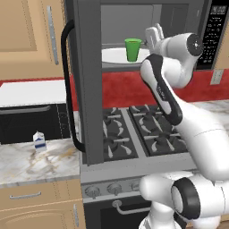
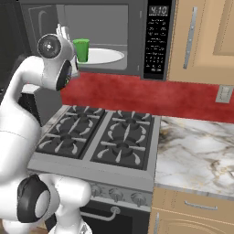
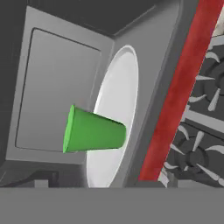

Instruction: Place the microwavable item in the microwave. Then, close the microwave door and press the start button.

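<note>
Kitchen scene: microwave [image 1: 179, 18] with door [image 1: 87, 85] swung wide.
Green cup [image 1: 132, 49] stands upright on the turntable plate [image 1: 114, 56]; pincer [image 1: 153, 36] released beside it.

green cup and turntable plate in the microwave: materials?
Green cup: likely plastic; uniform bright green, matte, opaque, no glare.
Turntable plate: looks like ceramic or white glass; plain white, smooth, flat disc. The render leaves it open.

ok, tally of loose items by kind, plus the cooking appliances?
Green cup: 1, upright on the turntable plate
Milk carton: 1, on the counter
Microwave: 1, door open
Stove: 1
Black box oven: 1
Total: 5
</note>
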